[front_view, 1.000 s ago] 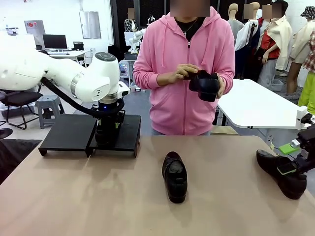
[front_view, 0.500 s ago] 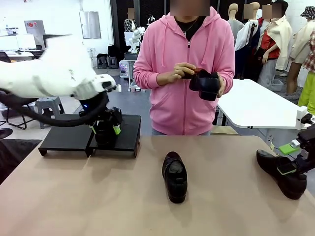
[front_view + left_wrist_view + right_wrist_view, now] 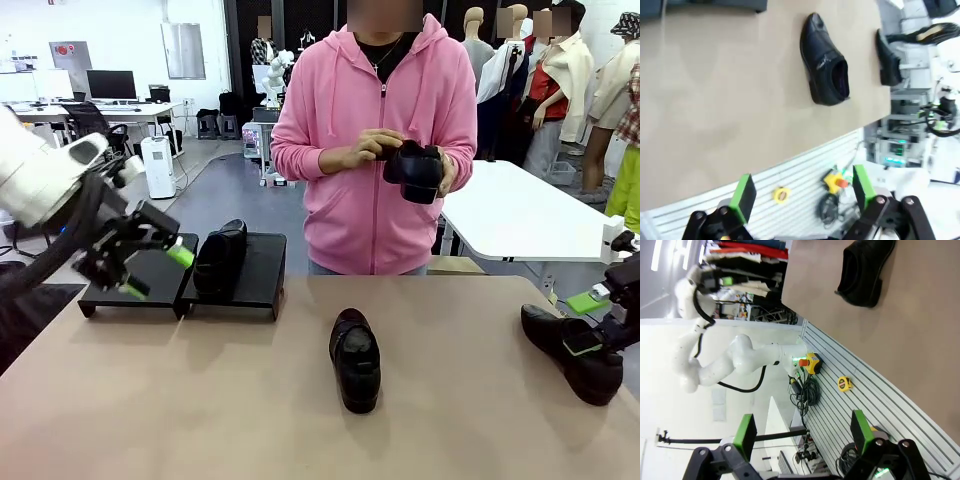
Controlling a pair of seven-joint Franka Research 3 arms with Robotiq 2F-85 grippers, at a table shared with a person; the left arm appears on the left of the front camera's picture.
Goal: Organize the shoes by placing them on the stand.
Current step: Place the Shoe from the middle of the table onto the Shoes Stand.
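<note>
There are four black shoes: one shoe on the far-left stand, a second shoe mid-table, a third shoe at the right edge, and a fourth shoe in the person's hands. There is one stand, in two sections. There are two grippers, the left gripper and the right gripper, and one person at the table's far side.

Left arm was white, rounded, glossy; black cable ran alongside. Left end effector and right end effector were black, green-padded. Person wore pink zip hoodie.
</note>
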